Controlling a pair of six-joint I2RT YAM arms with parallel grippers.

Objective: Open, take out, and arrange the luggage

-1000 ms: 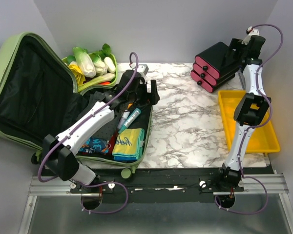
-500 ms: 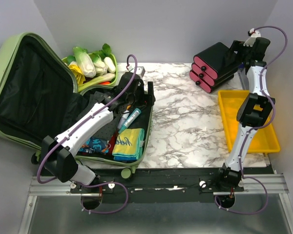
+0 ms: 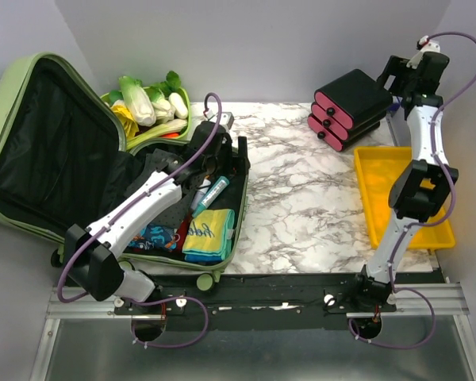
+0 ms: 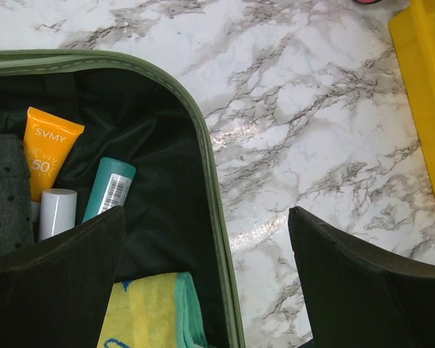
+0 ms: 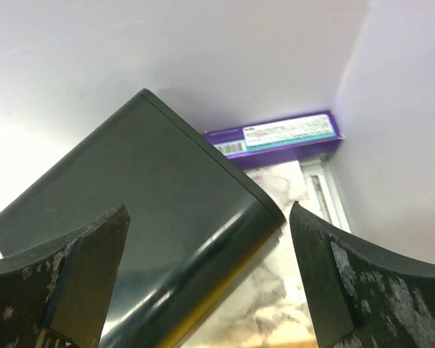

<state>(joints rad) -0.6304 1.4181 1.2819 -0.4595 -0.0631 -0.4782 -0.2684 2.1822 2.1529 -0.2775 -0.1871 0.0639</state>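
Note:
The pale sage-green luggage lies open at the left, its black-lined lid leaning back and its base on the marble table. The base holds a yellow towel, tubes and dark clothes. My left gripper is open and empty above the base's far right corner. In the left wrist view its jaws straddle the green rim, with an orange tube, a teal tube and the towel inside. My right gripper is open and empty, raised beside the black box.
The black box with pink-red ends stands at the back right and fills the right wrist view, with a purple carton behind it. A shallow yellow tray lies at the right. A green basket of toy vegetables sits behind the luggage.
My right gripper has lifted and drawn back to the right, away from the black box. My left gripper has shifted slightly left over the luggage base.

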